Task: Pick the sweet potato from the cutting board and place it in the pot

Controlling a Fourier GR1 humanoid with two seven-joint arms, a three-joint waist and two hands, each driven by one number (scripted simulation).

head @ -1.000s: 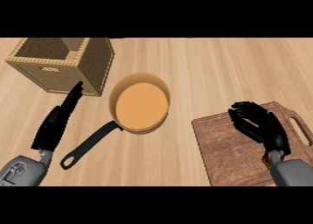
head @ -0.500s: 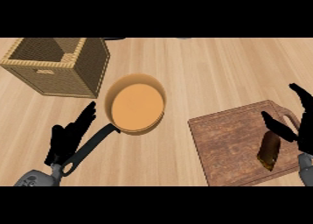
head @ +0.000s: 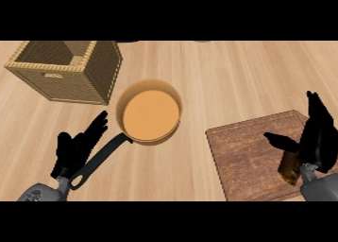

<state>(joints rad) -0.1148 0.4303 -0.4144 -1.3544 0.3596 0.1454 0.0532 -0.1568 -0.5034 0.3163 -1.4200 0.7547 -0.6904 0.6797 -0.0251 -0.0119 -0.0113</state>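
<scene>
The sweet potato [head: 290, 168], dark brown, lies near the right edge of the wooden cutting board [head: 249, 156]. My right hand [head: 319, 138] stands just above and to the right of it, open with fingers straight and pointing away, the thumb reaching left over the potato's far end. The hand hides part of the potato. The pot [head: 151, 116] is a shallow orange pan with a black handle [head: 101, 158] pointing to the lower left. My left hand [head: 77, 147] is open beside that handle, fingers straight, holding nothing.
A wicker basket [head: 66, 70] stands at the back left, close to the pot's far-left side. Bare wooden counter [head: 249, 80] stretches between the pot and the board and behind both.
My right hand has lifted off the board's middle, straightened and shifted right, uncovering the sweet potato. My left hand has drawn back toward the lower edge, beside the pot's handle.
</scene>
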